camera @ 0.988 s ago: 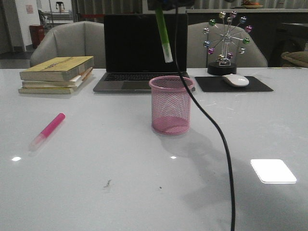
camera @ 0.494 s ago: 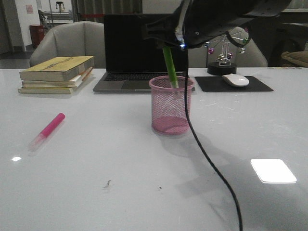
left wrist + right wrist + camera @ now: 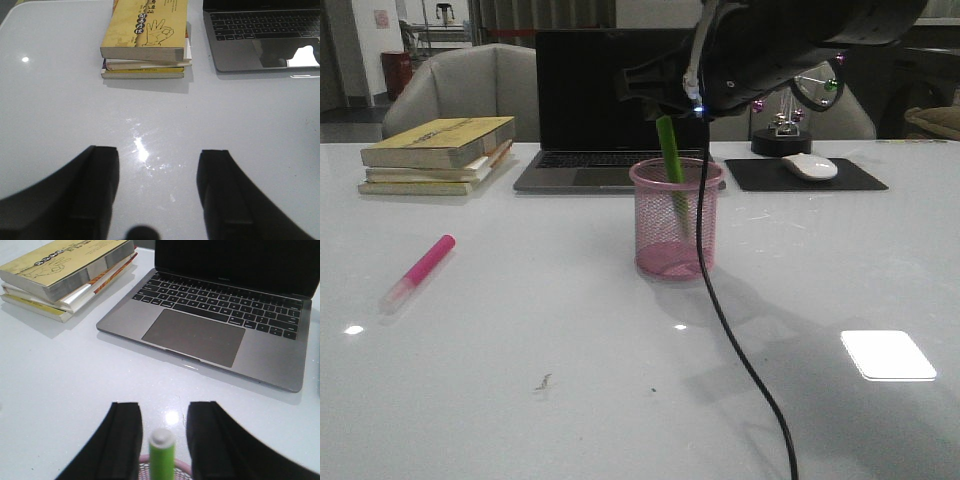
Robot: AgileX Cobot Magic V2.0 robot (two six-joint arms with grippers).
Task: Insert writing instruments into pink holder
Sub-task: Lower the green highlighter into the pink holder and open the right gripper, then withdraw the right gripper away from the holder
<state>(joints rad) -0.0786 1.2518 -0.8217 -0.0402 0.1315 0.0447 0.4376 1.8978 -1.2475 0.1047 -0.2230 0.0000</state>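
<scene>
A pink marker [image 3: 417, 273] lies flat on the white table [image 3: 520, 400], nearer the camera than the pink cup [image 3: 677, 217] and well off to its left. The cup stands upright at mid-table with a green marker [image 3: 671, 152] leaning inside it, lower end down in the mesh, upper end poking above the rim. Directly over the cup hangs the right gripper [image 3: 163, 440]; its wrist camera shows the two fingers [image 3: 125, 440] spread on either side of the marker's top, with a gap visible on each side, so the claw grips nothing. A black cable [image 3: 740, 350] trails from that arm past the cup toward the camera. The left gripper [image 3: 157, 195] hovers wide open and empty over bare table. Behind the cup sit a laptop [image 3: 610, 110], books [image 3: 440, 152] to its left, and a mouse [image 3: 809, 166] to its right.
</scene>
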